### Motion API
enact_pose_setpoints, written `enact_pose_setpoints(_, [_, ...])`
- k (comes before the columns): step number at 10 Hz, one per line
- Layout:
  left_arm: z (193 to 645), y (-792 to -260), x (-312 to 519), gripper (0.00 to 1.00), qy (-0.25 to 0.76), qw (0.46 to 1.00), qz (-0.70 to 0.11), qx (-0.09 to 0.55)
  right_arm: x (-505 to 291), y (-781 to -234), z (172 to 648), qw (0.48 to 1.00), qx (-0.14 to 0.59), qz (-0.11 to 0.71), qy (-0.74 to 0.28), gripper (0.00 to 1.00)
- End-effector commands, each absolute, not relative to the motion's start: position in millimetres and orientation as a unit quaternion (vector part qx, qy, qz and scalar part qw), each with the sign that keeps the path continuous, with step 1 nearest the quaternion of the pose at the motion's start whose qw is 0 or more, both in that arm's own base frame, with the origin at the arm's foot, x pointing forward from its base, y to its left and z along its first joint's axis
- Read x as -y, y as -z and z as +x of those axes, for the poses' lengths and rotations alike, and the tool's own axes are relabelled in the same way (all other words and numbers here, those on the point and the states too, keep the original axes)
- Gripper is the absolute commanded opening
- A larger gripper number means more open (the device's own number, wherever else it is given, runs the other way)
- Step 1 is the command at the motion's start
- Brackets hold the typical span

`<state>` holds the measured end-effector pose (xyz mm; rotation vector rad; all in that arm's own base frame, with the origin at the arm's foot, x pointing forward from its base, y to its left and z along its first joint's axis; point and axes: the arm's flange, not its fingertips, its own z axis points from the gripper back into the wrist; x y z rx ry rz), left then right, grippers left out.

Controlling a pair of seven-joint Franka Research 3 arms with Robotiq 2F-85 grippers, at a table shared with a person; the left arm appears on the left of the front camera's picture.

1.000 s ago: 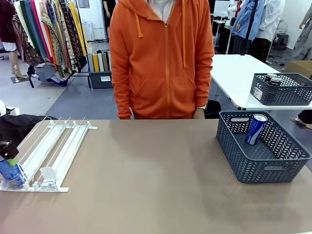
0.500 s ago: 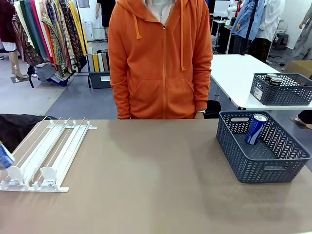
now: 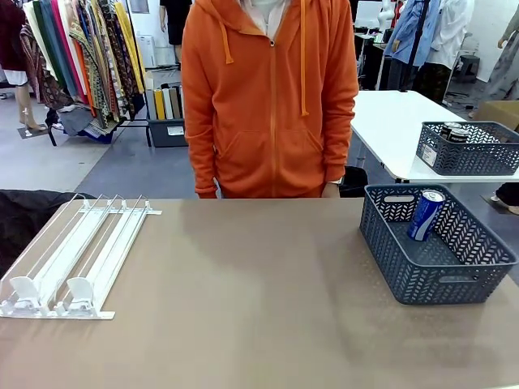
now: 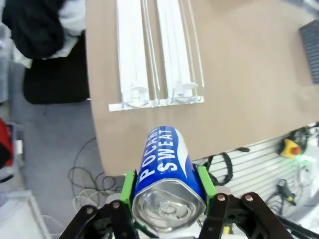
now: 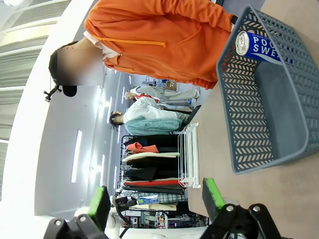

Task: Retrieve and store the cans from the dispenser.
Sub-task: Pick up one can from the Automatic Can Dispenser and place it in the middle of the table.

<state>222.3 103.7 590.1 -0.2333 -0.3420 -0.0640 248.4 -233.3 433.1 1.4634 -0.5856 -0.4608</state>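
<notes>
The left gripper (image 4: 167, 191) pinches a slim blue aluminium can with white lettering and a silver top (image 4: 167, 172) between its green pads (image 4: 129, 186), held in the air above the table edge, near the stopper end of the flat white and clear plastic dispenser rack (image 3: 73, 255). The right gripper (image 5: 155, 199) stands spread with nothing between its fingers. A second blue can (image 3: 425, 214) leans inside the dark grey lattice basket (image 3: 454, 279) on the brown table (image 3: 251, 300). Two white stoppers (image 3: 79, 289) sit at the rack's low end. A person in an orange hoodie (image 3: 272, 97) stands opposite.
</notes>
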Motion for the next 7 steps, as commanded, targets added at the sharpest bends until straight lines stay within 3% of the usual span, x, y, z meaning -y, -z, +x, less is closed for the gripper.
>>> enact_pose_setpoints(1, [234,-584,-88,0.00,0.054,0.980,-0.060,0.182,235,-437,250,0.674,0.268,0.658,0.204,1.00])
enact_pose_setpoints(6, [234,-584,-84,0.00,0.052,0.981,-0.068,0.172,235,-437,250,0.674,0.268,0.658,0.204,1.00])
enact_pose_setpoints(7, [249,-595,-55,0.00,0.044,0.976,-0.051,0.207,235,-437,250,0.674,0.268,0.658,0.204,1.00])
